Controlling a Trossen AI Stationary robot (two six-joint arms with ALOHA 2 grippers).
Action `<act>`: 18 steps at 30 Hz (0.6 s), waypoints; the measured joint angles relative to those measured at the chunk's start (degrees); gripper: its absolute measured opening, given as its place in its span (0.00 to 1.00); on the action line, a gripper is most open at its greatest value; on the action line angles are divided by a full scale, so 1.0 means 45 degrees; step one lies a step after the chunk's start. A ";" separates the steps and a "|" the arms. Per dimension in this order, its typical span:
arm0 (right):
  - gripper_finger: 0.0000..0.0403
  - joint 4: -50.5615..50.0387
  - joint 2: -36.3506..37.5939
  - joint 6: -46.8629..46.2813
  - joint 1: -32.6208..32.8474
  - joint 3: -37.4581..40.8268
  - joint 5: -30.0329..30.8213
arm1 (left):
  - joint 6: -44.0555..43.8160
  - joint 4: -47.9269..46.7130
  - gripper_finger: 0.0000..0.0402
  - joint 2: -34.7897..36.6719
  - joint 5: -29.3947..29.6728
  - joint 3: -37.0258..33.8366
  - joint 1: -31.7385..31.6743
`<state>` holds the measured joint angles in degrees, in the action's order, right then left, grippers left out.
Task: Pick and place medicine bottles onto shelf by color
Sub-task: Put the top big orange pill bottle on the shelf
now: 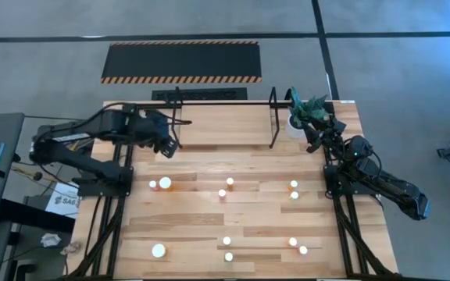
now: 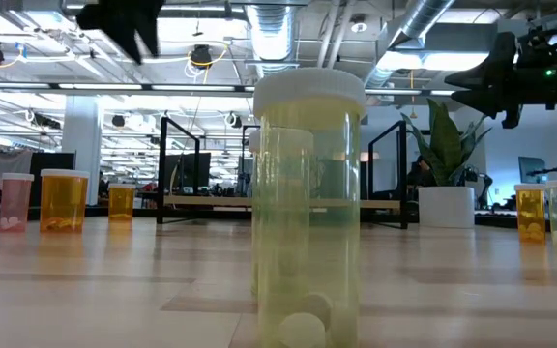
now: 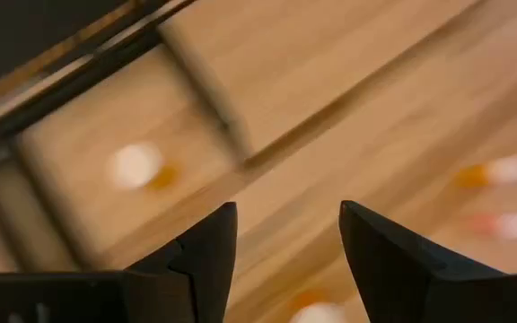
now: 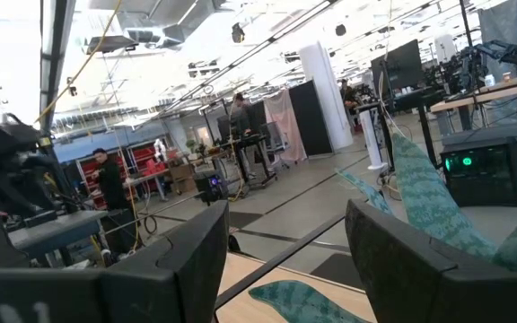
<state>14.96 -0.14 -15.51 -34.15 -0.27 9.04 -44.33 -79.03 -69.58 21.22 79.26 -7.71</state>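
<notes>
Dark fingers of the left gripper (image 3: 285, 256) stand partly spread with nothing between them; in the left wrist view only blurred desk planks and a blurred white-capped orange bottle show through the gap. The gripper hangs just beside the left hoop end of the low black-bar shelf with the light wood floor (image 1: 223, 133). The right gripper (image 4: 281, 260) has its fingers spread wide and empty, parked beside the shelf's right end, close to the white pot with the green plant (image 1: 307, 115).

Small white-capped orange and pale medicine bottles (image 1: 165, 183) are scattered over the light wooden desk (image 1: 209, 226), one beside the shelf's left end, the rest in front of the shelf, some near it, others well apart at the desk's near edge. The high view shows none on the shelf floor.

Risks, as judged:
- Bottles stand in close pairs; fingers lowered over one could knock its neighbour over.
- The left gripper is close to the hoop; a swing toward the bottles could clip the bars.
- Right arm reaching out could brush the plant leaves.
- Picking the wrong colour: tints are hard to tell from above.

Hard to make out:
- Left wrist view is smeared; the orange blobs there cannot be matched to particular bottles.
- A tall pale-yellow bottle (image 2: 307, 208) fills the low view's centre and hides the shelf's middle.
- The blurred bottle near the bars stands beside the shelf, not on the shelf floor.
</notes>
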 joint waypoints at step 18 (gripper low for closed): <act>0.62 -0.1533 0.0000 0.0000 0.0000 -0.0001 0.0001 | 0.1440 -0.0962 0.71 -0.0730 0.1261 -0.0101 -0.5188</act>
<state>8.06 -0.14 -15.51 -34.15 -0.27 9.04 -37.85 -83.36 -72.87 26.89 78.80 -31.05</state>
